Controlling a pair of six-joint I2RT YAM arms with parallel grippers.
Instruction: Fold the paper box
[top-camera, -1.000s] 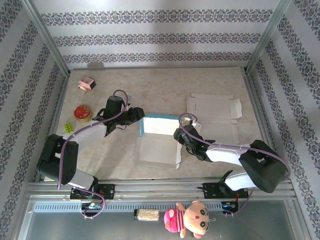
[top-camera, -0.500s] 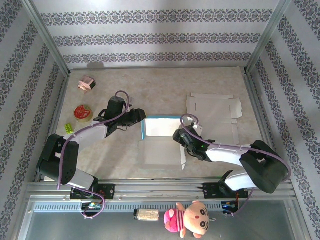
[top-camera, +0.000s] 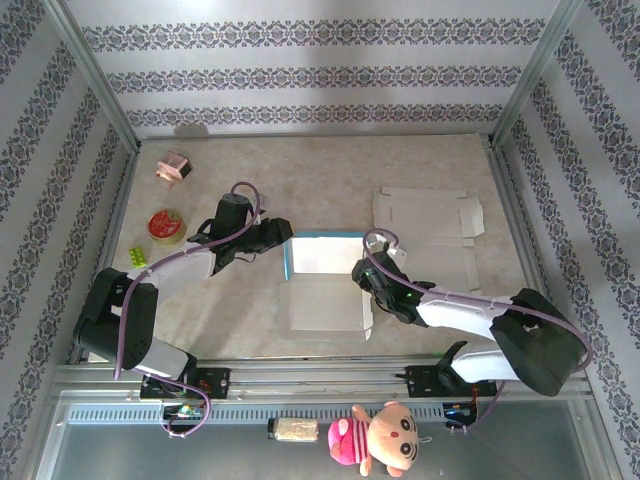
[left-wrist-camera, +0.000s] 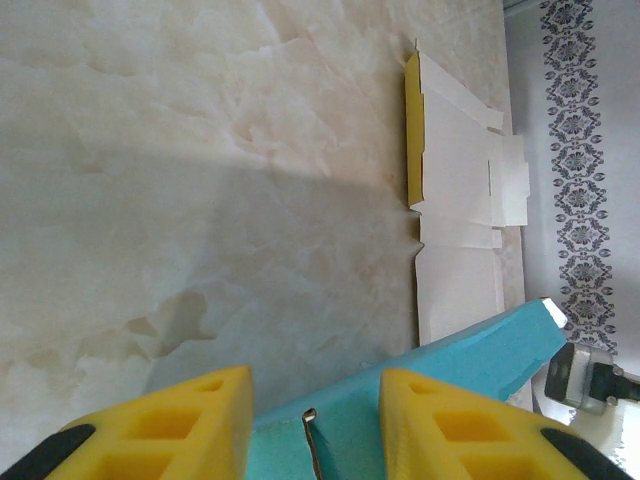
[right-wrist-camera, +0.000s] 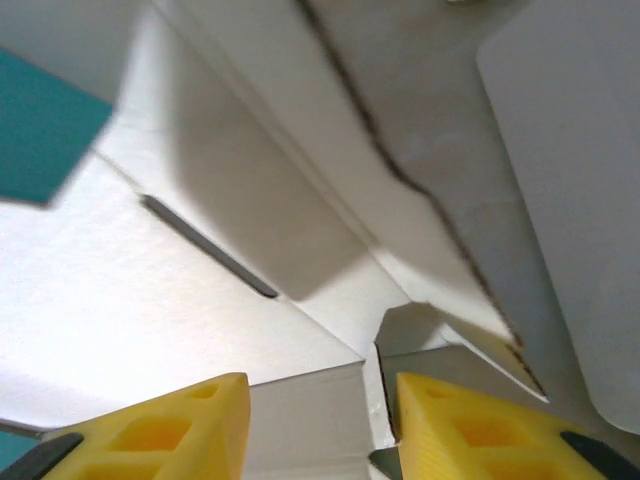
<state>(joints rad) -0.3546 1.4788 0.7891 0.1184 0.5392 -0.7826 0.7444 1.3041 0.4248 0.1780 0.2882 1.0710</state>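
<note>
Teal-and-white box (top-camera: 325, 290) lies at the centre of the bench (top-camera: 300, 170), its teal rim up along the 12 and 9 o'clock sides. The left gripper (top-camera: 283, 238) sits at the box's 10 o'clock corner. In the left wrist view its fingers (left-wrist-camera: 170, 415) stand either side of the teal wall (left-wrist-camera: 450, 360), but whether they pinch it cannot be told. The right gripper (top-camera: 362, 275) is at the box's 3 o'clock edge, fingers (right-wrist-camera: 170, 430) over a white flap (right-wrist-camera: 200, 260), grip unclear. A flat blank (top-camera: 425, 212) lies at 2 o'clock.
</note>
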